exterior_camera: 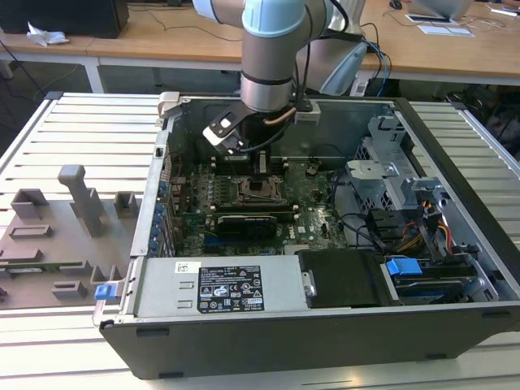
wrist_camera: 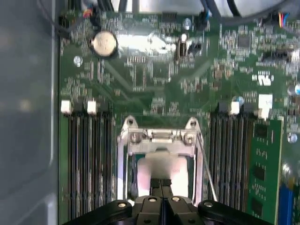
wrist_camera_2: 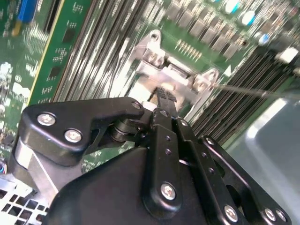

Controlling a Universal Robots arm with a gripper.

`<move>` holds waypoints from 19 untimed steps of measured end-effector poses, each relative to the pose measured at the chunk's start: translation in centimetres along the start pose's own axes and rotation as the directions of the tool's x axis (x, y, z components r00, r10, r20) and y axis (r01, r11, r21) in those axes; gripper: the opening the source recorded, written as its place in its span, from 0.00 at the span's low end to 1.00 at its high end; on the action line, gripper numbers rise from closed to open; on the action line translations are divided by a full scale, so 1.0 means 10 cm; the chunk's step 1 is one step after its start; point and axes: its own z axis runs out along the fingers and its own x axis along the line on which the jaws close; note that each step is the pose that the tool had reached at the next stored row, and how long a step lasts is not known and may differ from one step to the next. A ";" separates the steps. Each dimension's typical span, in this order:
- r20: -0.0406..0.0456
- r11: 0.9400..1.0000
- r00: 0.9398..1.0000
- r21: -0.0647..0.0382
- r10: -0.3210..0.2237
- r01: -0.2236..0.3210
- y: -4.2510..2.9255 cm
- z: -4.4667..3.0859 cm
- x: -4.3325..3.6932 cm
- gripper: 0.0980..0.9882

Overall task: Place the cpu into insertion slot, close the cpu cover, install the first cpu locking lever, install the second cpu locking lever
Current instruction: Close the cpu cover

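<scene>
In the exterior view my gripper hangs inside the open computer case, just above the insertion slot on the green motherboard. In the first wrist view the two black fingers of the gripper are pressed together, shut on nothing, with their tips over the socket. The silvery cpu cover lies flat around a pale blurred square, the cpu, seen through its cut-out. A thin wire locking lever stands raised beside the socket. The second wrist view shows the gripper over the cover, and the lever.
Long black memory slots flank the socket on both sides. A black card lies close to the socket. The case walls, a drive cage and cables hem in the arm. A grey fixture plate lies at the exterior view's left.
</scene>
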 end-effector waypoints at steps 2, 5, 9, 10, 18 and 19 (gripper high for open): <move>0.000 1.000 1.000 0.000 -0.001 0.001 0.079 0.000 -0.001 0.01; -0.001 1.000 1.000 0.000 -0.001 0.001 0.155 -0.010 -0.002 0.01; 0.000 1.000 1.000 0.001 -0.001 0.001 0.152 -0.198 -0.009 0.01; 0.000 1.000 1.000 0.000 -0.002 0.002 0.145 -0.223 -0.011 0.01; -0.015 1.000 1.000 0.000 -0.015 0.015 -0.051 -0.153 -0.034 0.01; -0.016 1.000 1.000 -0.001 -0.016 0.016 -0.081 -0.141 -0.036 0.01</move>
